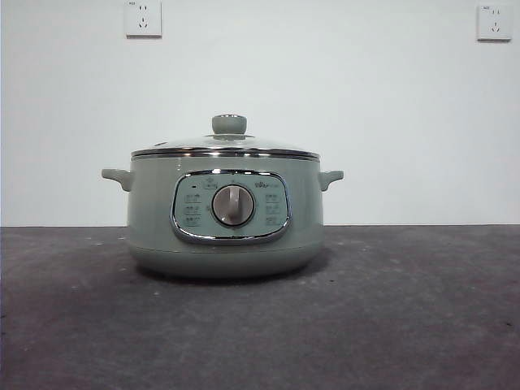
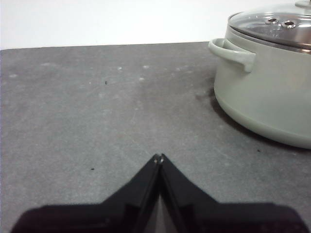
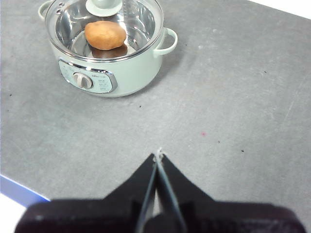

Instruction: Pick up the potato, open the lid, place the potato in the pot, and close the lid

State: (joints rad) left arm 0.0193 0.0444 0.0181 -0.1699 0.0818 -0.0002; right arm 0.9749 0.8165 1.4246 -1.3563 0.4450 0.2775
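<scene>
- A squat sage-green pot (image 1: 225, 213) stands on a dark grey worktop (image 1: 406, 325), its control panel and silver dial (image 1: 233, 205) facing the front camera, against a plain white wall with two sockets (image 1: 143, 18).
- The glass lid (image 1: 225, 146) sits level on the pot's rim, its round green knob (image 1: 229, 124) upright at the centre; the pot reads as closed.
- From the right wrist view, looking down through the glass, the orange-brown potato (image 3: 105, 35) lies on the pot's steel floor, under the lid — so it is inside the pot, not on the worktop.
- The left claw (image 2: 159, 158) hangs over bare worktop, well apart from the pot, which shows at one side of its view with a side handle (image 2: 232, 52) turned toward it. Its two black jaws meet at the tips and hold nothing.
- The right claw (image 3: 158, 156) is also clear of the pot, higher and farther off, over bare worktop near the table's edge. Its jaws are pressed together as well, empty.
- Judging by how things lie — potato in, lid on, both claws drawn back and empty — every step of the task looks done, and the arms seem parked so as not to crowd the pot.
- Nothing else lies on the worktop in any view.
</scene>
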